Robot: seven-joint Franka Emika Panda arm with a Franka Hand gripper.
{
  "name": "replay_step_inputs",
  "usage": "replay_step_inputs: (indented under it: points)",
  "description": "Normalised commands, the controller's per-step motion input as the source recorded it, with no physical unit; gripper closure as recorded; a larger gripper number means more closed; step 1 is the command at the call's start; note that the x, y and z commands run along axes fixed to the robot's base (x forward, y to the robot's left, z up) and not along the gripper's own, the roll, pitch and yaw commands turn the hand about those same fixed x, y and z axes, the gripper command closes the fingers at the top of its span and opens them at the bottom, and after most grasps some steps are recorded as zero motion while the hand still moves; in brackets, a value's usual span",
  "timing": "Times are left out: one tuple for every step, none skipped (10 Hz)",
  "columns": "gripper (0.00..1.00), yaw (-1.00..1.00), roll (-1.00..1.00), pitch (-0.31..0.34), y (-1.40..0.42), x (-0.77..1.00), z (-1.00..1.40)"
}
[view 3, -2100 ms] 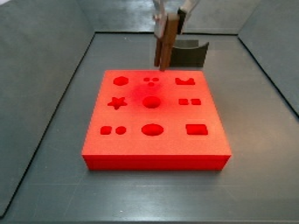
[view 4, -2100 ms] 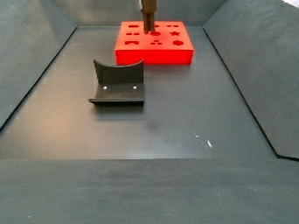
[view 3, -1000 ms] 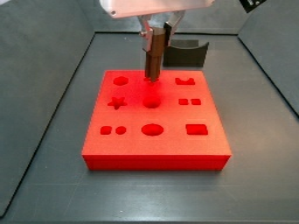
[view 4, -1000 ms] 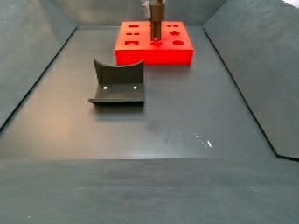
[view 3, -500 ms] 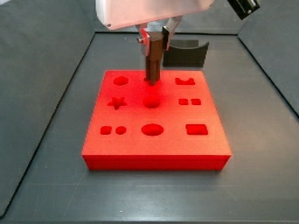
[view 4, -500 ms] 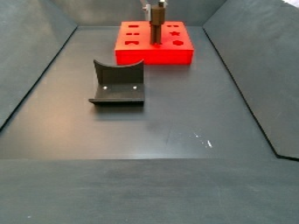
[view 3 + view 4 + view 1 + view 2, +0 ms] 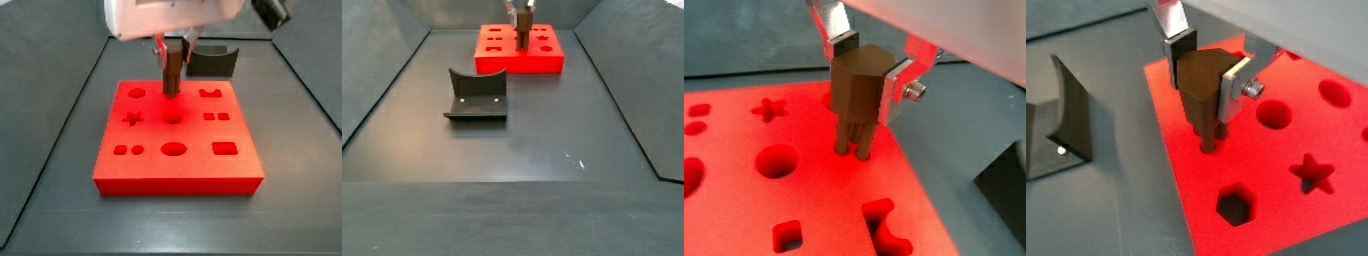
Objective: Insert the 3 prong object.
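While the gripper (image 7: 865, 72) hangs over the back part of the red block (image 7: 177, 175), its two silver fingers (image 7: 899, 80) are clamped on the flanks of the 3 prong object (image 7: 857, 88), one plate on each side. That dark-brown piece stands upright, its long axis vertical and its prongs pointing straight down at the block. In both wrist views the thin prongs reach the red surface (image 7: 1207, 135), at or in a small hole pattern near the block's back edge; how deep they sit cannot be told.

In a side view the piece (image 7: 174, 75) shows as a brown bar under the white wrist housing, its lower end meeting the block between the hexagon hole (image 7: 136, 91) and the notched hole (image 7: 211, 92). Against the frame from two seconds ago, the gripper has come lower and the piece now touches the block, where it earlier hung above the back edge; since half a second ago little has changed beyond a slight drop.

Count: one gripper, one 3 prong object, one red block with nine hole patterns in three rows of three, and one dark fixture (image 7: 476, 96) on the floor, well apart from the block
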Motion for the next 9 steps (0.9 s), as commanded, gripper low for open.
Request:
replay_step_inputs:
  points:
    - [1.00,-0.03,0.00,0.033,0.02,-0.04,-0.29]
    - [1.00,0.00,0.00,0.026,-0.01,0.00,-0.40]
    - [1.00,0.00,0.11,0.079,0.00,0.00,-0.53]
    - [1.00,-0.06,0.24,0.164,-0.01,0.00,-0.57]
    - [1.00,-0.07,0.22,0.203,-0.01,0.02,-0.56]
    - [1.00,-0.08,0.20,0.217,-0.03,0.03,-0.57]
    - [1.00,-0.04,0.10,0.223,-0.08,0.08,-0.43]
    - [1.00,-0.03,0.00,0.144,-0.01,0.00,-0.18]
    - [1.00,0.00,0.00,0.000,0.00,0.00,0.00]
